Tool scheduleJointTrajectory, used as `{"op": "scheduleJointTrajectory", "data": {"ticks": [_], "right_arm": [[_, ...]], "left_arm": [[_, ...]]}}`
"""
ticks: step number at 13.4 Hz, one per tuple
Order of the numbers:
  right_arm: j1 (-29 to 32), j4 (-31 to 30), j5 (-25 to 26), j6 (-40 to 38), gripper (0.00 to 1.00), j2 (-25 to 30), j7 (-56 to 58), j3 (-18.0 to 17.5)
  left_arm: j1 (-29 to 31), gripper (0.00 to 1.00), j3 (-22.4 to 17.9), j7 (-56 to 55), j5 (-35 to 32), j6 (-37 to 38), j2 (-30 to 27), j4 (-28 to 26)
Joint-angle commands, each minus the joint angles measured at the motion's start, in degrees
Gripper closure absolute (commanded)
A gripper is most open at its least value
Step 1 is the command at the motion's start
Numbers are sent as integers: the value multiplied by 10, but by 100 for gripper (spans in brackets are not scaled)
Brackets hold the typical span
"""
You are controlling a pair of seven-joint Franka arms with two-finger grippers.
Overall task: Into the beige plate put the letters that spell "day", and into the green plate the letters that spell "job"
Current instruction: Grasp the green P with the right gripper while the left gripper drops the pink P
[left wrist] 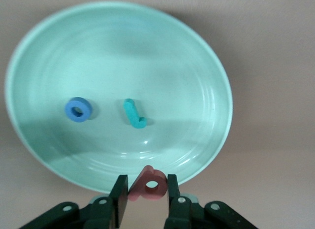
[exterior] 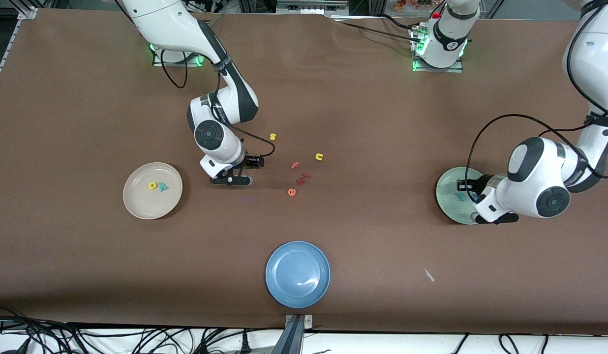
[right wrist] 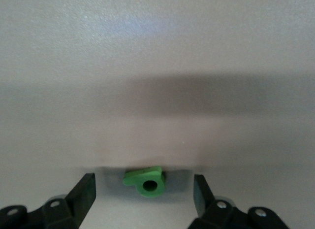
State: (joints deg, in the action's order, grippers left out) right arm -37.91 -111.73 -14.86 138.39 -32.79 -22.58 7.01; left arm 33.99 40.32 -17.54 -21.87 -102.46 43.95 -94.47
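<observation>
Care helps here: the left hand (left wrist: 144, 194) pinches the red letter (left wrist: 149, 184) over the green plate's (left wrist: 206, 66) rim and should move inward before letting go. The right hand (right wrist: 143, 192) stands wide around the green letter (right wrist: 145, 182) on the tabletop (exterior: 382, 123).

Glossy green plate (left wrist: 206, 71) catching the light, smooth glaze; the salmon letter (left wrist: 149, 184) looks matt and foamy, same for the green letter (right wrist: 145, 181). Table (exterior: 382, 123) cover matt brown, cloth-like.

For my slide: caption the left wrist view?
Left claw holds salmon foam letter over mint-green plate.
</observation>
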Motion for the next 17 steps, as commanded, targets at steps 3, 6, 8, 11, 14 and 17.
{"op": "scheduleJointTrajectory", "data": {"ticks": [3, 6, 8, 11, 14, 17], "right_arm": [[-5, -16, -2, 22, 31, 5, 2, 3], [-8, -14, -2, 24, 43, 2, -1, 3], [-9, -13, -3, 24, 43, 1, -5, 3], [-10, -13, -3, 24, 50, 2, -5, 3], [-19, -13, -3, 34, 58, 1, -5, 3], [-21, -12, -5, 36, 69, -5, -5, 3]], "left_arm": [[-4, 0, 2, 4, -5, 0, -14, 12], [-10, 0, 9, 2, -5, 6, -68, 63], [-10, 0, 9, 1, -5, 6, -105, 80], [-9, 0, 8, 2, -5, 17, -126, 127], [-9, 0, 7, 21, -5, 27, -126, 165], [-10, 0, 1, 49, -15, 27, -125, 188]]}}
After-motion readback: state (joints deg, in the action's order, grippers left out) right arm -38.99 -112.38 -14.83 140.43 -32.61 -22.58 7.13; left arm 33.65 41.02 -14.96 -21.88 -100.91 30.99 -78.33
